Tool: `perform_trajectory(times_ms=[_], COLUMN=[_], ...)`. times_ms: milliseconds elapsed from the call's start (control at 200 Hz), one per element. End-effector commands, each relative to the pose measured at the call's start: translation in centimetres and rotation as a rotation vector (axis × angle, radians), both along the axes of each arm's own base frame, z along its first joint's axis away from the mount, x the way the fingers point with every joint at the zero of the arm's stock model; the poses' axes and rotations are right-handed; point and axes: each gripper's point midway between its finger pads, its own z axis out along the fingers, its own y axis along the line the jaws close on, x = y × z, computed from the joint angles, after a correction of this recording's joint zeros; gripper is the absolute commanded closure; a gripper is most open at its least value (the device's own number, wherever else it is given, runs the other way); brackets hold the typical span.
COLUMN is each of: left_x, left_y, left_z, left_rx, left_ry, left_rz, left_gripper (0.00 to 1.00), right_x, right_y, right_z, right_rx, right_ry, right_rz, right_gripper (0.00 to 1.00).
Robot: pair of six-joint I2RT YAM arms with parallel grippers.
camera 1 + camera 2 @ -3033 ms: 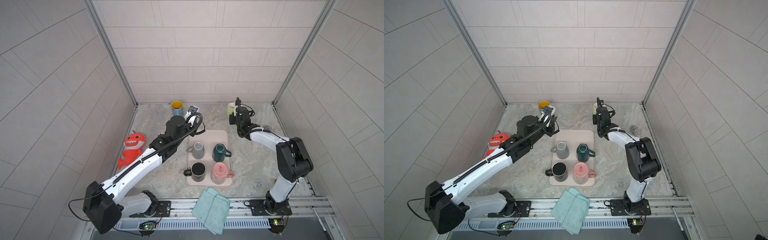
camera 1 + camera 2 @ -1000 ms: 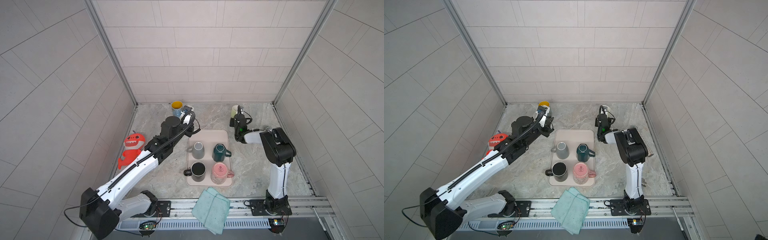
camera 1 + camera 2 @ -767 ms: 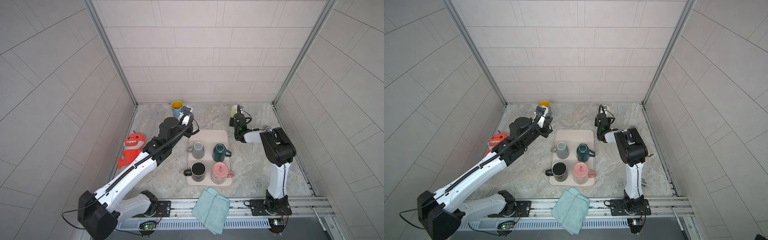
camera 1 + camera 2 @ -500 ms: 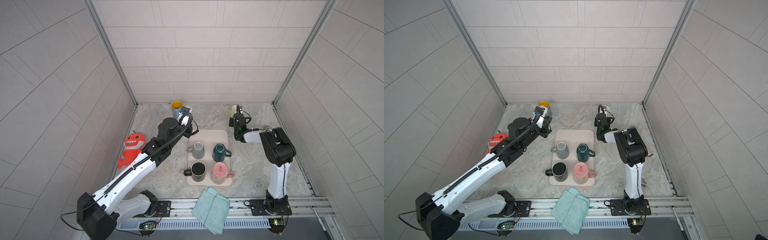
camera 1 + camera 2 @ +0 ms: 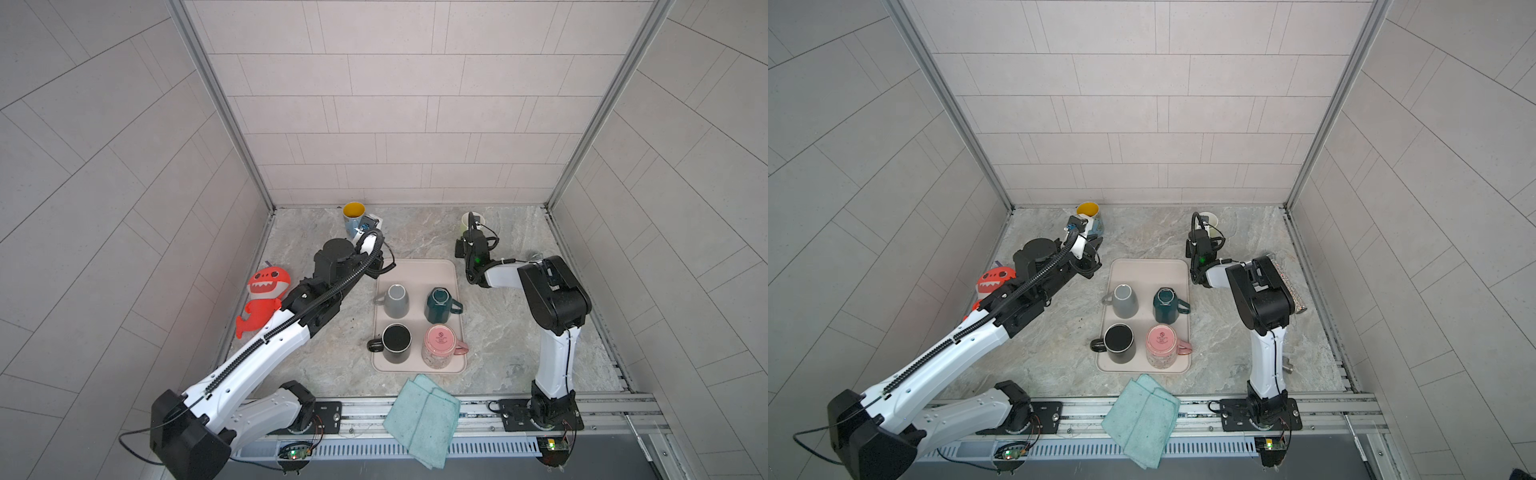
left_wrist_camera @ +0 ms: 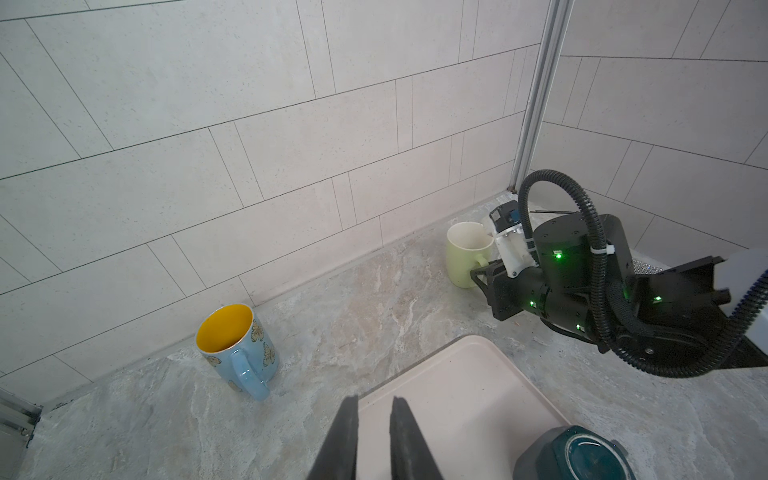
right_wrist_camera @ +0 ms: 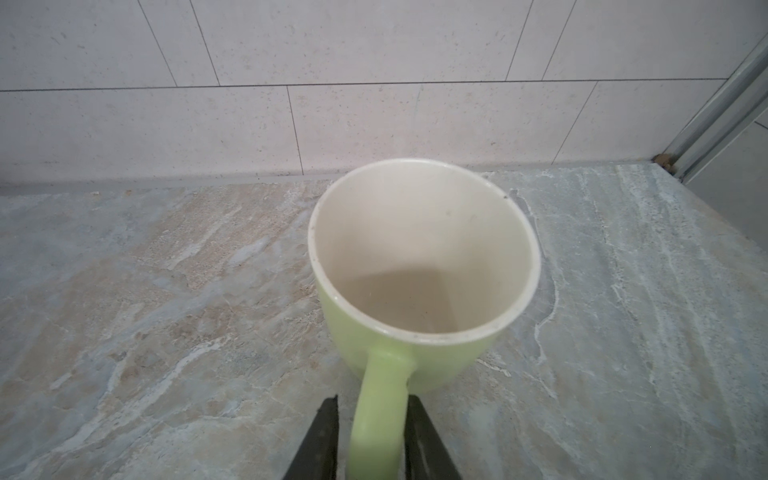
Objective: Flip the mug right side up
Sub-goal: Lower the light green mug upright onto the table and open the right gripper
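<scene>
Firstly, table [image 5: 419, 237]: marbled top, tiled walls on three sides, with bare room between the tray and the back wall. Tray [image 5: 415, 270]: centre, holding four mugs, namely grey mug [image 5: 395, 300], teal mug [image 5: 438, 305] and pink mug [image 5: 438, 347] base-up, and black mug [image 5: 397, 343] mouth-up. Cloth [image 5: 422, 419]: folded, overhanging the front rail. Blue mug [image 6: 239, 353]: upright, close to the back wall. Green mug [image 7: 424, 257]: the task's item, upright on the table near the back right corner, close to the wall, handle [image 7: 380, 399] pointing at the arm. It appears righted already, with only the retreat left. Right gripper [image 7: 372, 401]: jaws apart astride that handle, a gap showing on one side, so seemingly no longer clamping; the way back toward the tray looks open. Left gripper [image 6: 374, 401]: jaws drawn almost together, empty, hovering over the tray's far rim.
</scene>
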Motion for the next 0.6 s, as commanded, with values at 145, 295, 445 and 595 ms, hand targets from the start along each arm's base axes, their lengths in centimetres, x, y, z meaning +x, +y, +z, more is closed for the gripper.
perform_trajectory(times_ms=[145, 295, 445, 595], left_x=[-0.7, -0.9, -1.1, -1.2], left_y=[0.8, 0.9, 0.9, 1.3], left_z=[1.1, 1.2, 1.4, 1.8], left_rx=[-0.018, -0.024, -0.029, -0.026], left_ry=[-0.046, -0.052, -0.057, -0.070], left_rz=[0.004, 0.004, 0.001, 0.014], left_gripper=[0.82, 0.82, 0.82, 0.81], right_x=[-1.2, -2.2, -3.3, -5.4], right_y=[0.0, 0.3, 0.6, 0.9], right_z=[3.0, 4.2, 4.6, 5.9], right_rx=[0.015, 0.013, 0.010, 0.004], right_ry=[-0.056, -0.070, -0.069, -0.060], right_rz=[0.001, 0.015, 0.026, 0.035], right_gripper=[0.62, 0.57, 0.56, 0.54])
